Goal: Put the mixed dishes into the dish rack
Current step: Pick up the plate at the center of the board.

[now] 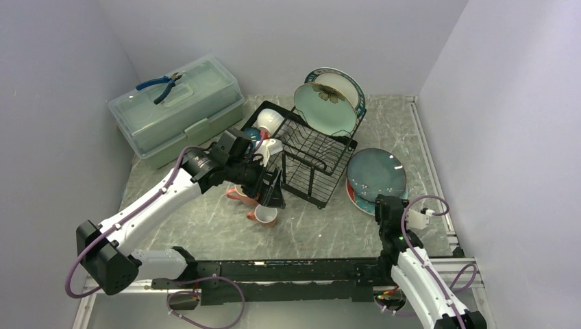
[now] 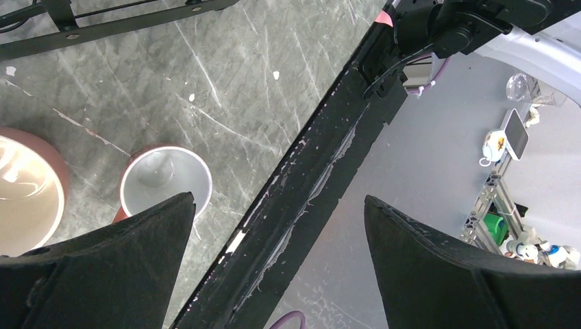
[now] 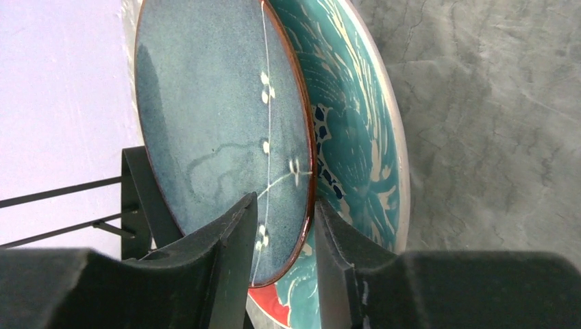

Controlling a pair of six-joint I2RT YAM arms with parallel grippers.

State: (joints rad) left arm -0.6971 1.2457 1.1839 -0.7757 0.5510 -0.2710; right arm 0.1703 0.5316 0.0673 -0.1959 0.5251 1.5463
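The black wire dish rack (image 1: 312, 157) holds two upright plates at its back, a pale green floral one (image 1: 324, 110) and a white one with a teal rim (image 1: 346, 83). Right of the rack, a glossy teal plate (image 1: 375, 173) (image 3: 219, 116) lies on a red floral plate (image 1: 356, 199) (image 3: 356, 137). My right gripper (image 1: 386, 204) (image 3: 286, 202) stands part open with the teal plate's near rim between its jaws. My left gripper (image 1: 270, 190) (image 2: 279, 200) hangs wide open and empty above two pink mugs (image 1: 266, 215) (image 2: 164, 179) (image 1: 240, 195). Small bowls (image 1: 268, 123) sit by the rack's left end.
A translucent pale green lidded box (image 1: 181, 116) with blue pliers (image 1: 159, 86) on its lid stands at the back left. A black rail (image 1: 274, 269) (image 2: 308, 178) runs along the table's near edge. Walls close in the back and both sides.
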